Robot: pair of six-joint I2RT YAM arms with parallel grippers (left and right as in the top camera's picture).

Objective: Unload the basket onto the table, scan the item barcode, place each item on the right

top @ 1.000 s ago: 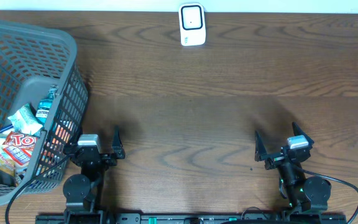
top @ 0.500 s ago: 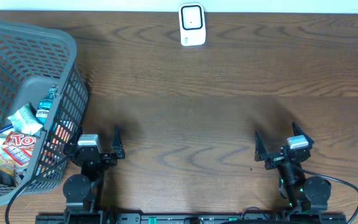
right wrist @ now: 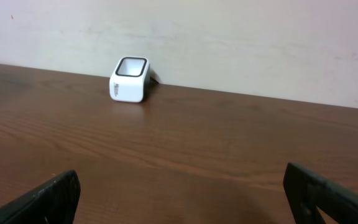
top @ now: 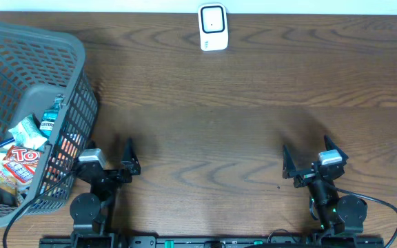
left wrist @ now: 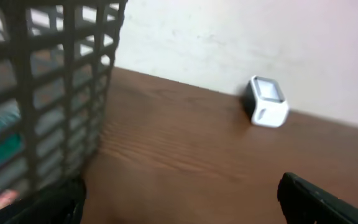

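The left hand [top: 110, 153] stands wide and empty at the near left, just beside the wall of the grey plastic mesh basket [top: 81, 55]. The right hand [top: 307, 155], also wide and empty, sits near right over the brown wooden counter [top: 253, 103]. The items lie inside the basket: a red-and-white snack packet [top: 25, 160] and a small teal-labelled bottle [top: 49, 118]. The white box-shaped scanner [top: 212, 27] stands at the far centre, well apart. Risks as I judge them: a finger catching the mesh and dragging the basket, a crinkly packet slipping, or the barcode facing away from the scanner.
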